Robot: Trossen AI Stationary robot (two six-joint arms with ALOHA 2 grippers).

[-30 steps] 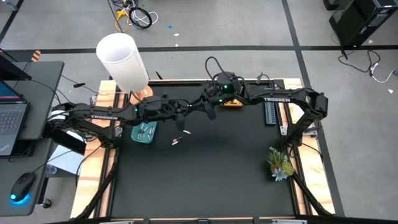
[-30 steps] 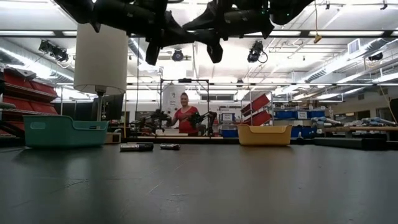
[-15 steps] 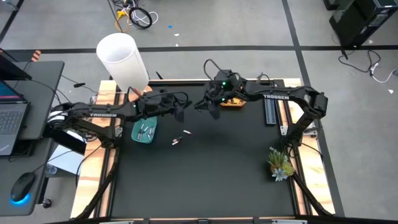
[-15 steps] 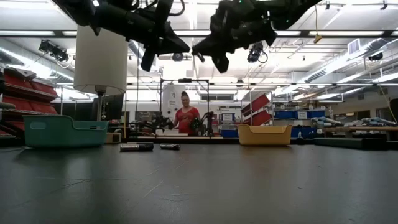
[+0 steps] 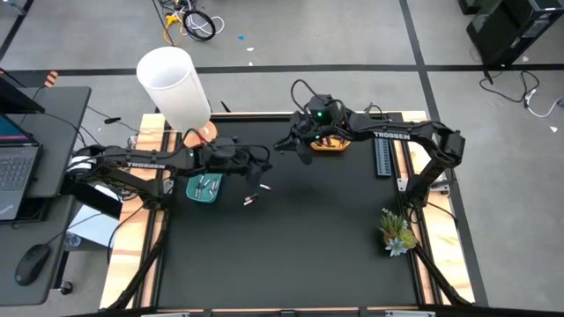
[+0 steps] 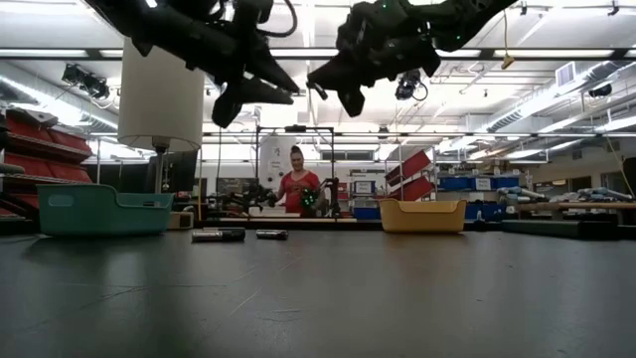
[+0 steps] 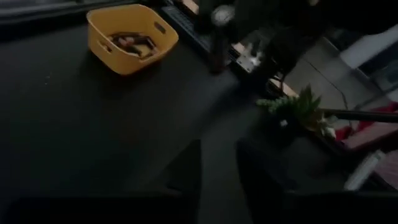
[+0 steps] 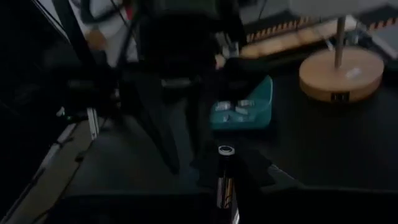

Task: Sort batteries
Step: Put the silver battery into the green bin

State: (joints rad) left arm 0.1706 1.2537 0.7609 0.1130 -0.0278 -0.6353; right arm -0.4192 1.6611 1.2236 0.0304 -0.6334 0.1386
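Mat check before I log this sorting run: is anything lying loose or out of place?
Yes. Three batteries lie loose on the black mat, outside both the teal bin and the yellow bin. The low view shows them flat on their sides.

The batteries in the teal tray (image 5: 204,187) show from above only as pale specks, too small to count; contents of the yellow tray (image 7: 131,38) are a dim tangle in the left wrist view; the battery (image 8: 224,180) in the right end effector (image 8: 225,186) is cut off by the frame's edge.
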